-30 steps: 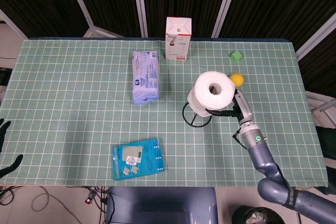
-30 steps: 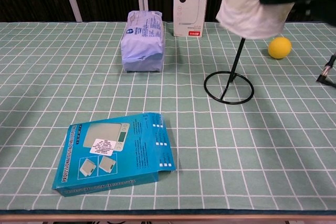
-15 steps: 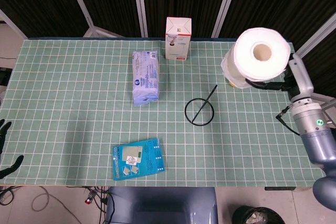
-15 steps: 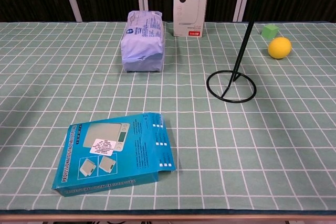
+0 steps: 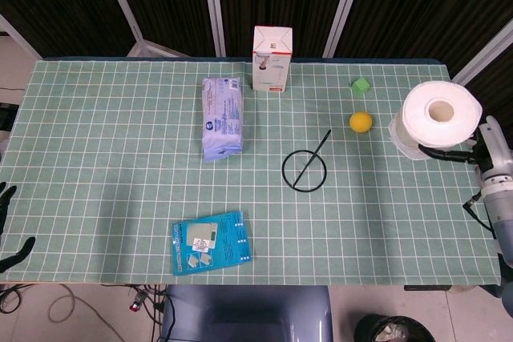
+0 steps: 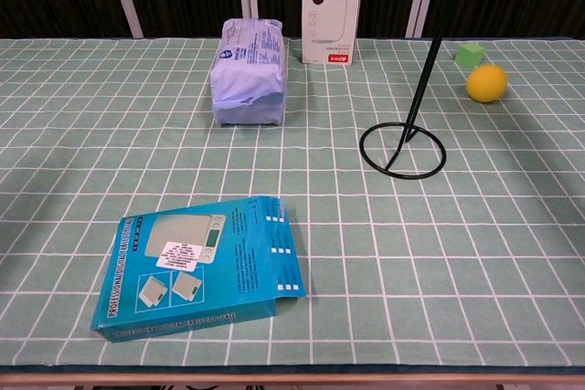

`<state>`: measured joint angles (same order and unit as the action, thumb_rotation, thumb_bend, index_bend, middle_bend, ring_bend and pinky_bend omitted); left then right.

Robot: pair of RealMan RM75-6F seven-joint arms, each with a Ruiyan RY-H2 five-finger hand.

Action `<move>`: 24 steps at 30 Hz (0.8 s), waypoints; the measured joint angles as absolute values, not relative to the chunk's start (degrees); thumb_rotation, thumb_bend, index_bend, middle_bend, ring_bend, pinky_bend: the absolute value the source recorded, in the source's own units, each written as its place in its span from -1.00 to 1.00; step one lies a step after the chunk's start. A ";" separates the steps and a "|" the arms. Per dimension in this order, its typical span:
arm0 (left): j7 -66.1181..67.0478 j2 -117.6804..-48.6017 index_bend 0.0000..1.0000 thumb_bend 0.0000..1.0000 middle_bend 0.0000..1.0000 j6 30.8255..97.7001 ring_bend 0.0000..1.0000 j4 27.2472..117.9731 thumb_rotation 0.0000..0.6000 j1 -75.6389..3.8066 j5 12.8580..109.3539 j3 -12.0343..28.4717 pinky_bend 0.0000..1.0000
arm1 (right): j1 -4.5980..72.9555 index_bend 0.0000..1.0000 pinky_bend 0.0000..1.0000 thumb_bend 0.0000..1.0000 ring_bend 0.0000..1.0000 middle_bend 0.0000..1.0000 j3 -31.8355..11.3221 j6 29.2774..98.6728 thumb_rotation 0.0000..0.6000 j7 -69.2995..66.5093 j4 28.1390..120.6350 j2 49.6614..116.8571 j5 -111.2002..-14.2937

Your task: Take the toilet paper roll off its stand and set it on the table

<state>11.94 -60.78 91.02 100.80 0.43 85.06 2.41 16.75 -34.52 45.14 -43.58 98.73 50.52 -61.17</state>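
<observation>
Above the table's (image 5: 120,142) right edge, the right hand (image 5: 473,152) grips the toilet paper roll (image 5: 437,118), already off its bare stand (image 5: 305,170) but not yet set down.

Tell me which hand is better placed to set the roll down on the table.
Right. The right hand already holds the toilet paper roll above the table's right edge, clear of the stand. The left hand sits at the far left edge.
</observation>
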 measured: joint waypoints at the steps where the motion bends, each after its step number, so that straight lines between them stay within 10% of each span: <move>1: 12.02 -60.81 -0.90 -0.56 -1.00 90.99 -1.00 100.79 1.00 0.41 85.10 2.40 -1.00 | 16.06 -0.46 -0.66 -1.00 -0.53 -0.52 -33.21 45.69 1.00 -44.21 98.12 51.17 -63.07; 13: 11.27 -60.57 -0.90 -0.56 -1.00 91.03 -1.00 100.69 1.00 0.46 85.20 2.42 -1.00 | 10.64 -0.44 -0.66 -1.00 -0.53 -0.52 -17.30 51.70 1.00 -53.32 94.93 59.63 -80.68; 24: 10.54 -60.23 -0.90 -0.56 -1.00 90.94 -1.00 100.63 1.00 0.47 85.17 2.44 -1.00 | 13.71 -0.44 -0.66 -1.00 -0.53 -0.52 -12.18 53.15 1.00 -56.16 92.54 70.86 -83.89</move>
